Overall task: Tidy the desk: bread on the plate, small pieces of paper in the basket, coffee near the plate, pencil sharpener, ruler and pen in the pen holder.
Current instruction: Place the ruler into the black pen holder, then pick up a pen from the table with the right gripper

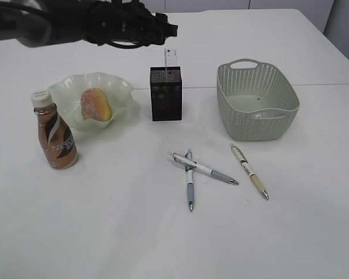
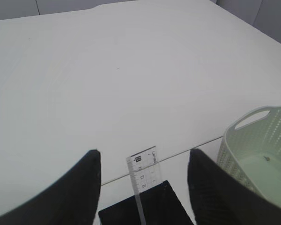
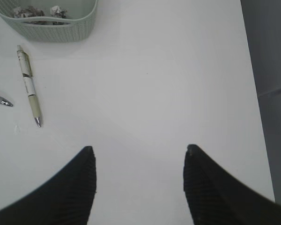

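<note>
— What do you have from outside?
— Clear ruler [image 1: 171, 57] upright in your black box holder [image 1: 166, 93]; glossy bread [image 1: 96, 104] on the wavy plate [image 1: 122, 90].
— Left wrist?
— Left claw [image 2: 144, 161] apart, above the ruler.
— Right wrist?
— Right claw [image 3: 139, 157] apart over bare tabletop [image 3: 154, 70]; slim pen [image 3: 29, 86] beside the woven basket [image 3: 56, 29].

We see a white table [image 1: 104, 232], a pale green lattice-walled basket [image 1: 257, 102] and a black pen holder [image 1: 166, 93] speckled with tiny dots. At nine o'clock stands a brown bottle [image 1: 56, 132] with white swirls; the golden bread [image 1: 96, 104] sits on a translucent pale-green plate [image 1: 122, 90].
</note>
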Controlling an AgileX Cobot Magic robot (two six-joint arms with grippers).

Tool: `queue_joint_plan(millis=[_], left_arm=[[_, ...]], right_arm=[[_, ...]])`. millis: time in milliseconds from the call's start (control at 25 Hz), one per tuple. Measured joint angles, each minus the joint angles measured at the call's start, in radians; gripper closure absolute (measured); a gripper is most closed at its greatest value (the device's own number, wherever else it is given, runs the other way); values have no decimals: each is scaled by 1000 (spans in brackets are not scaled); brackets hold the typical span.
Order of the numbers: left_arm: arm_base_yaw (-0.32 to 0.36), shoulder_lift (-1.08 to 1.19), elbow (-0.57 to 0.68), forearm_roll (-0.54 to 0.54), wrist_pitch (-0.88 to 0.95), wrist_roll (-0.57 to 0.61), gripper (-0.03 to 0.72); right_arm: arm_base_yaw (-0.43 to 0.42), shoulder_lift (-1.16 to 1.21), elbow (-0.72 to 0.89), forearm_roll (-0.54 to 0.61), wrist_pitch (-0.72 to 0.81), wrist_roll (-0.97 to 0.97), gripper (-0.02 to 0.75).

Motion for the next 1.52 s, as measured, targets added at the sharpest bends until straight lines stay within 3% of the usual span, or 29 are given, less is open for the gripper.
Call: queue_joint_plan(millis=[480,960,1320,1520], left_arm=[[-4,-236,0,0,545,0,257],[-4,-301,0,-44,1083,0,257],[-4,-328,0,-109,1144,6,276],[0,-404,0,-76,1148,11,318]], right_arm=[[0,0,0,6,52,-22,271],[0,4,0,92,59,-87,271],[4,121,-2,211,59,-203,271],[91,222,-75,210,59,-246,271]])
